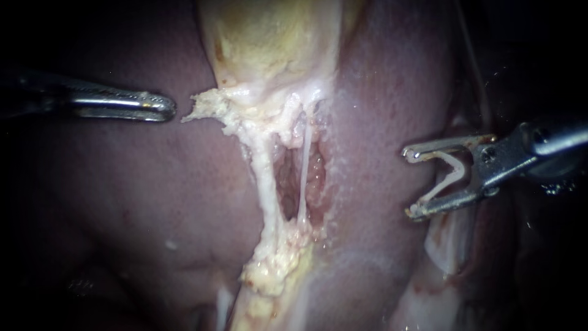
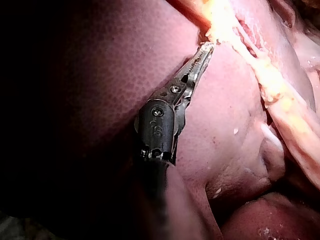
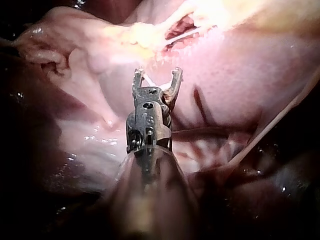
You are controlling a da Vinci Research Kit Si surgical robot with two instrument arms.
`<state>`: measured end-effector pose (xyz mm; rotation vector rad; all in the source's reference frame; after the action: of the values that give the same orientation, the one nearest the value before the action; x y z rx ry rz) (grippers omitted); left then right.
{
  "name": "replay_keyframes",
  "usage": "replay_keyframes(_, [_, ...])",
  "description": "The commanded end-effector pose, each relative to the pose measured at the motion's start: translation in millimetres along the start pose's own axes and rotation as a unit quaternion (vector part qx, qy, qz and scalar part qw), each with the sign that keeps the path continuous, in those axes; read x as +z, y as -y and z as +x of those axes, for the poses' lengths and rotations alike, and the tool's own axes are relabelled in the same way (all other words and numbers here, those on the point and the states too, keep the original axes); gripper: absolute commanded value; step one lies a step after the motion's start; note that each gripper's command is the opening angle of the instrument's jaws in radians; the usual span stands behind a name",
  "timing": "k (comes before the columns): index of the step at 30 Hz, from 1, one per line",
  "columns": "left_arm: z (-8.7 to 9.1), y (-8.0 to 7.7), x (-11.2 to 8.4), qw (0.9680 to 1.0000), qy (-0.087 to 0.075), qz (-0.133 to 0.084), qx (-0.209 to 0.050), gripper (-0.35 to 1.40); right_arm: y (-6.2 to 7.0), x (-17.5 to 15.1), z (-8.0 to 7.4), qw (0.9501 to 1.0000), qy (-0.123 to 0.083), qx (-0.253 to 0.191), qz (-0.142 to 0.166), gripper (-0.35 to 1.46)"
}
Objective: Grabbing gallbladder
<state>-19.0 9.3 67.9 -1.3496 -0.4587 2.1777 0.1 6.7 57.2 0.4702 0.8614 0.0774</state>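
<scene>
Endoscope view: the gallbladder (image 1: 269, 43), pale yellow, lies against the purple-pink liver (image 1: 392, 92). A fringe of frayed pale tissue (image 1: 205, 105) hangs from the gallbladder's lower edge. Two strands run down from that edge: a thicker pale tube (image 1: 264, 184) and, beside it, a thin pale tube (image 1: 304, 175), with a reddish hollow between them. The left instrument (image 1: 166, 107) sits just off the gallbladder's frayed fringe. Its jaws lie pressed together with nothing in them, and a small gap separates their tip from the fringe. The right instrument (image 1: 410, 182) is on the gallbladder's far side, well apart from it and over the liver. Its jaws are spread wide, cradling a white clip (image 1: 452, 175) whose two arms rest against both jaws.

Left wrist view: the left instrument (image 2: 206, 49) shows toothed jaws, closed and empty. The frayed pale tissue (image 2: 216, 31) is just ahead of its tip, and the liver (image 2: 225, 115) lies beside it.

Right wrist view: the right instrument (image 3: 156, 75) has its jaws wide around the white clip (image 3: 150, 80). The liver (image 3: 240, 75) is ahead of it, with the gallbladder (image 3: 260, 15) beyond that, not touched.
</scene>
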Motion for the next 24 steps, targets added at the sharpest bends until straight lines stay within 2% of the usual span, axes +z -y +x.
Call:
replay_keyframes(1, [0.1,0.0,0.0,1.0000,0.000,0.002,0.000,-0.35,0.0,0.0,0.0,1.0000,0.000,0.000,0.000,0.49])
replay_keyframes(5, [0.7,0.1,0.1,1.0000,0.000,0.002,-0.002,0.37,0.0,0.0,0.0,1.0000,0.000,0.000,0.000,0.49])
replay_keyframes(7, [1.2,0.0,0.1,1.0000,0.000,0.002,-0.003,0.54,0.0,0.0,0.0,1.0000,0.000,0.000,0.000,0.49])
replay_keyframes(9, [1.6,-0.2,0.0,1.0000,0.000,0.003,-0.007,0.62,0.0,0.0,0.0,1.0000,0.000,0.000,0.000,0.49])
replay_keyframes(16, [2.3,-0.3,1.3,0.9998,0.001,0.019,-0.006,0.73,0.0,0.0,0.0,1.0000,0.000,0.003,0.000,0.49])
replay_keyframes(24, [2.6,0.0,5.2,0.9993,0.001,0.036,-0.007,0.61,0.1,0.0,0.0,1.0000,0.000,0.003,0.000,0.49])
